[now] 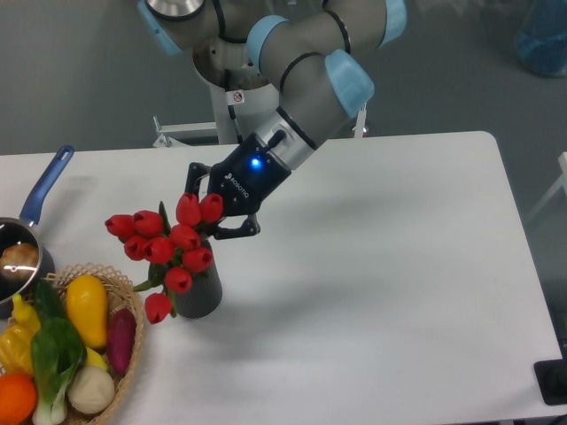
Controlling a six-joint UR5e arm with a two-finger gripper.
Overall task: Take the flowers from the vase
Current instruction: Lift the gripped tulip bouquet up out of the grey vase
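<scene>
The white worktop (372,266) carries everything, and most of it sits crowded toward the left edge. Over it the UR5e arm (301,62) slants down from the rear edge so that its gripper (205,211) arrives at the bunch from behind and above, where the heads are reachable without knocking the container. At the front-left corner a wicker basket (124,305) holds assorted vegetables, and a blue-handled saucepan (22,239) sits against the left edge just behind it. The vase (197,292), dark and ribbed, stands upright just beside the basket on its right, around the middle of the worktop's depth. The flowers (164,243) are coming out of its mouth, the red buds fanning wider than the vase and leaning toward the left edge, 1 bud drooping below the rim. The 2 jaws reach in among the rear buds, with a couple of heads lying between them; whether they have closed on the stems I cannot tell. Judging from this, the lift has begun.
</scene>
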